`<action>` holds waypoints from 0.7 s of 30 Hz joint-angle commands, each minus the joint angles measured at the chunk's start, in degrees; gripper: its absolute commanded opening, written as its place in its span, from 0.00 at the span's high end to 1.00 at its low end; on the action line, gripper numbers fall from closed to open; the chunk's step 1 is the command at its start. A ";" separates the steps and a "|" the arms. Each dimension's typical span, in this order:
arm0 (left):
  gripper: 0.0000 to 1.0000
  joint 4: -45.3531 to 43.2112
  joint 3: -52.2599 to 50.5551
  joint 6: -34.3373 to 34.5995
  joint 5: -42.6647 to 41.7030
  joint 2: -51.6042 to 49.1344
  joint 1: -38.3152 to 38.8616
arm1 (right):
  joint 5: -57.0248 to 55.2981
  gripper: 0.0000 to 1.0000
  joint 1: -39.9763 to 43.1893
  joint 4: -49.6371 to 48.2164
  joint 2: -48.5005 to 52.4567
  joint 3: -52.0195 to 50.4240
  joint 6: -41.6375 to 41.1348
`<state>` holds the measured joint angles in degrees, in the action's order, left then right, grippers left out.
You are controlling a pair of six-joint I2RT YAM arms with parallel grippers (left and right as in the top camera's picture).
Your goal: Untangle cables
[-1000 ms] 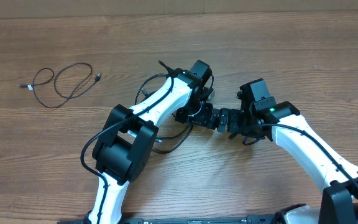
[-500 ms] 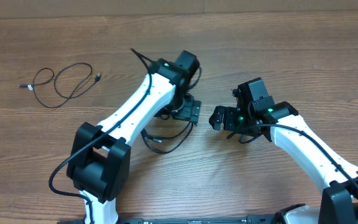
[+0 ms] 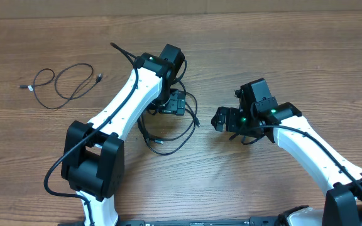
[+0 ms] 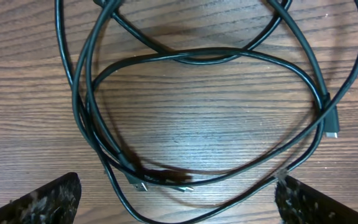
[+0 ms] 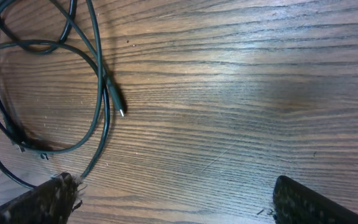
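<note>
Black cables (image 4: 197, 56) lie in overlapping loops directly under the left gripper (image 3: 176, 102), whose jaws are spread wide and hold nothing. The right gripper (image 3: 222, 119), also spread and empty, stands beside the tangle, so the left arm is nearer.

Overhead downward; both wrists close above cables (image 4: 143, 177).

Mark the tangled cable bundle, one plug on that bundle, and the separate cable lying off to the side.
tangled cable bundle (image 4: 188, 56), left wrist view, where strands cross near the top.
plug (image 4: 332, 127), left wrist view, on its black body.
separate cable (image 3: 56, 83), overhead view, where its two loops meet.
</note>
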<state>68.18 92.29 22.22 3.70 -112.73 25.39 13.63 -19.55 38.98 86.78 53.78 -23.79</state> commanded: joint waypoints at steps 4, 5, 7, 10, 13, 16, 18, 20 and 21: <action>0.00 0.13 -0.31 0.70 1.38 0.35 -0.28 | 0.37 0.00 -0.20 -0.35 0.04 0.92 -0.24; 0.00 0.15 -0.31 0.70 1.38 0.35 -0.28 | 0.37 0.00 -0.20 -1.01 0.04 0.92 -0.24; 0.01 0.13 -0.31 0.70 1.38 0.35 -0.28 | 0.35 0.00 -0.20 -5.20 0.04 0.92 -0.22; 0.01 0.13 -0.31 0.70 1.38 0.35 -0.28 | 0.35 0.00 -0.20 -7.63 0.04 0.92 -0.22; 0.00 0.13 -0.31 0.70 1.38 0.35 -0.28 | 0.74 0.00 -0.20 -7.82 0.04 0.92 -0.24; 0.01 0.13 -0.31 0.70 1.38 0.35 -0.28 | 1.86 0.00 -0.20 -7.80 0.04 0.92 -0.24; 0.01 0.15 -0.31 0.70 1.38 0.35 -0.28 | 2.08 0.00 -0.20 -7.50 0.04 0.92 -0.24; 0.00 0.13 -0.31 0.70 1.38 0.35 -0.28 | 2.05 0.00 -0.20 -7.08 0.04 0.92 -0.24; 0.00 0.15 -0.33 0.70 1.38 0.35 -0.28 | 2.03 0.00 -0.20 -6.38 0.04 0.92 -0.24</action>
<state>68.18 92.29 22.35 4.16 -112.73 25.39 15.16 -19.55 32.16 86.78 53.89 -23.94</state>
